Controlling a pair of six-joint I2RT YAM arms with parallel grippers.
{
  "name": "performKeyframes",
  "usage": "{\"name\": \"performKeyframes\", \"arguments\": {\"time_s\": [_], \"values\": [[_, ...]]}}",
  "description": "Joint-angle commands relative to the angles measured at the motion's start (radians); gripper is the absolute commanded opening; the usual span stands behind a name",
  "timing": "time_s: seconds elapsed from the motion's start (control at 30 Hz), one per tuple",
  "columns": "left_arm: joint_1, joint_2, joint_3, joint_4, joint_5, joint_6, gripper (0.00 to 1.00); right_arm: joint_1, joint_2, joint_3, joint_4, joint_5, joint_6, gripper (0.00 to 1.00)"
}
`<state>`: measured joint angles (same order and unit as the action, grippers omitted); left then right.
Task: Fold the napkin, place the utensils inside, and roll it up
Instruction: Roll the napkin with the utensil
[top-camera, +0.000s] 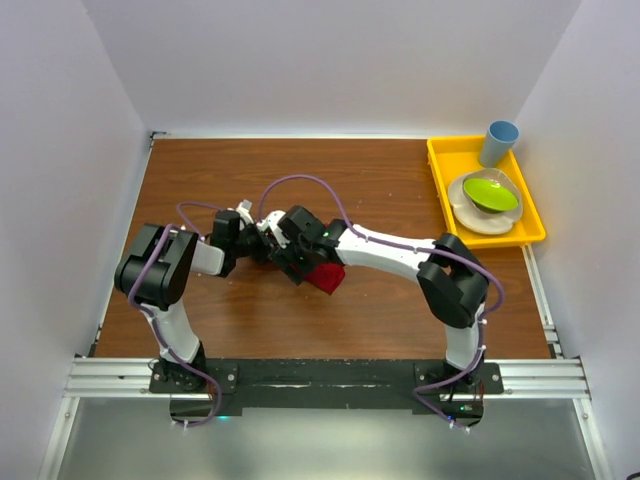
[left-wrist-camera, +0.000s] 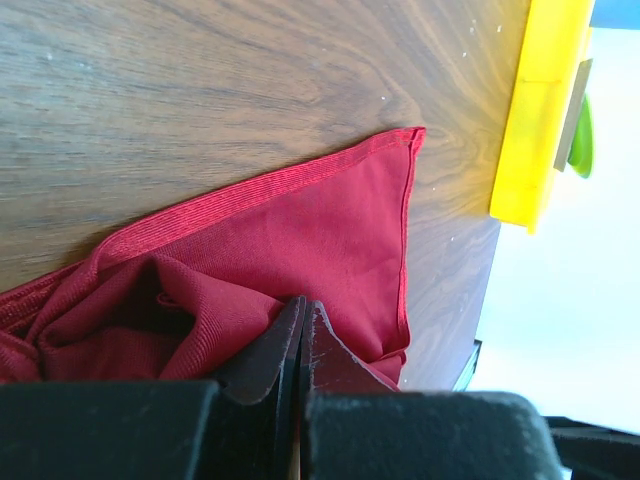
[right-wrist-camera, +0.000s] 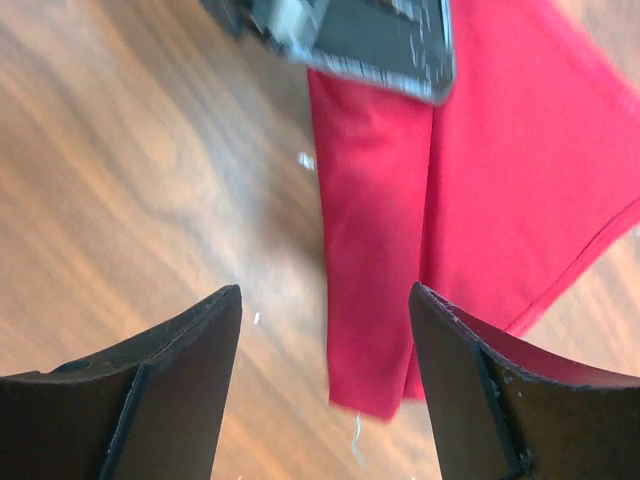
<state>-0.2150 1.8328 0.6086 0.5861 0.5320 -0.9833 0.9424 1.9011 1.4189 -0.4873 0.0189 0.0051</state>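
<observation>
The red napkin (top-camera: 328, 277) lies bunched and partly folded on the wooden table's middle, mostly hidden under both arms in the top view. My left gripper (left-wrist-camera: 303, 305) is shut with its tips pinched into the cloth, and wrinkles in the napkin (left-wrist-camera: 320, 230) run toward them. One hemmed corner lies flat toward the yellow tray. My right gripper (right-wrist-camera: 325, 290) hangs open just above the table, with a narrow folded end of the napkin (right-wrist-camera: 375, 250) between its fingers, untouched. From above, the left gripper (top-camera: 258, 238) and the right gripper (top-camera: 292, 262) almost meet. The utensils are out of view.
A yellow tray (top-camera: 440, 190) stands at the table's back right with a blue cup (top-camera: 499, 142) and a green bowl (top-camera: 490, 192) on a white plate. White walls close in the table at the left, back and right.
</observation>
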Motion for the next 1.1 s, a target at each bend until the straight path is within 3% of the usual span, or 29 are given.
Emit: {"name": "performKeyframes", "arguments": {"time_s": [0.0, 0.5, 0.7, 0.73, 0.8, 0.87, 0.9, 0.97, 1.0, 1.07], "values": [[0.016, 0.062, -0.038, -0.321, -0.124, 0.097, 0.02, 0.022, 0.079, 0.054, 0.13, 0.125, -0.068, 0.72], [0.017, 0.062, -0.064, -0.304, -0.104, 0.08, 0.02, 0.052, 0.182, -0.003, 0.22, 0.259, -0.036, 0.58], [0.035, -0.004, -0.041, -0.362, -0.086, 0.126, 0.04, -0.007, 0.194, -0.084, 0.225, 0.132, 0.073, 0.31], [0.039, -0.042, -0.032, -0.377, -0.086, 0.152, 0.09, -0.014, 0.197, -0.09, 0.224, 0.101, 0.084, 0.21], [0.06, -0.099, 0.008, -0.439, -0.095, 0.176, 0.17, -0.036, 0.202, -0.112, 0.23, -0.047, 0.113, 0.13], [0.101, -0.203, 0.073, -0.535, -0.118, 0.216, 0.32, -0.037, 0.204, -0.123, 0.228, -0.137, 0.134, 0.01], [0.117, -0.239, 0.101, -0.569, -0.127, 0.231, 0.37, -0.053, 0.205, -0.123, 0.227, -0.266, 0.141, 0.0], [0.146, -0.329, 0.211, -0.716, -0.183, 0.291, 0.48, -0.077, 0.207, -0.138, 0.242, -0.365, 0.209, 0.0], [0.149, -0.352, 0.253, -0.765, -0.213, 0.313, 0.63, -0.117, 0.205, -0.15, 0.265, -0.528, 0.243, 0.0], [0.151, -0.398, 0.35, -0.888, -0.297, 0.357, 0.68, -0.157, 0.217, -0.167, 0.321, -0.659, 0.355, 0.0]]}}
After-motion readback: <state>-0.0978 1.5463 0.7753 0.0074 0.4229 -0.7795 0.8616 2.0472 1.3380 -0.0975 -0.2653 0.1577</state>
